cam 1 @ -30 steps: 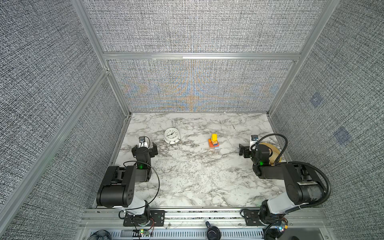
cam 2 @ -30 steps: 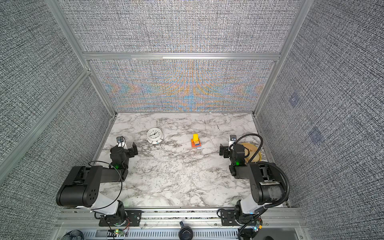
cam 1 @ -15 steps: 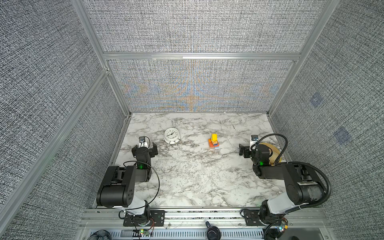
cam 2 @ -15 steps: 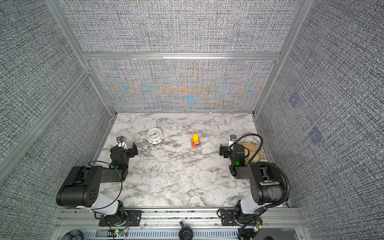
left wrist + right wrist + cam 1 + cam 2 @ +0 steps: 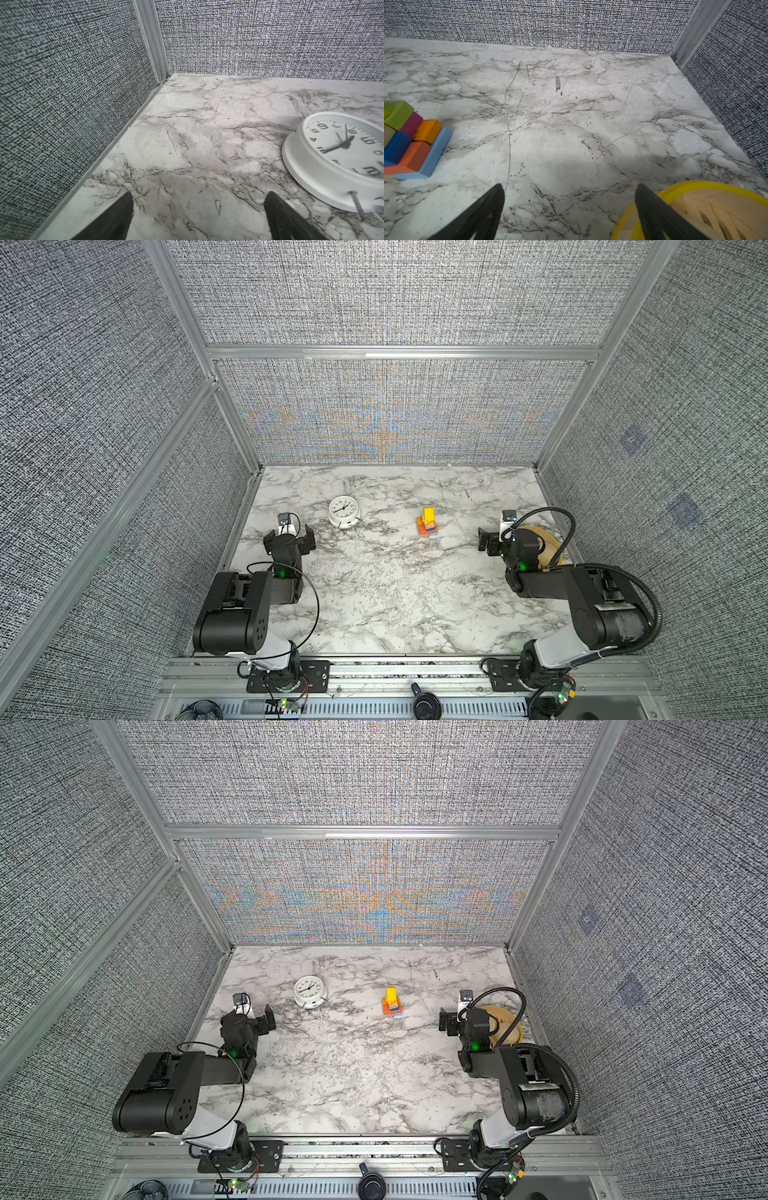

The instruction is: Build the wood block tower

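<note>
Tower (image 5: 428,522) well clear between left end effector (image 5: 197,194) and right end effector (image 5: 569,187), both agape

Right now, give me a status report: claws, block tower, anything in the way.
Left claw open, empty, beside clock. Right claw open, empty, by yellow bowl. Tower standing mid-table, untouched. Nothing between right claw and tower.

The left arm (image 5: 245,605) and right arm (image 5: 582,597) are matte black with boxy links. Each has a white base link (image 5: 272,649) on a black bolted plate (image 5: 316,674) and a green light (image 5: 282,573) near the wrist. The left carries a thin cable (image 5: 317,605), the right a ribbed hose (image 5: 656,605).
</note>
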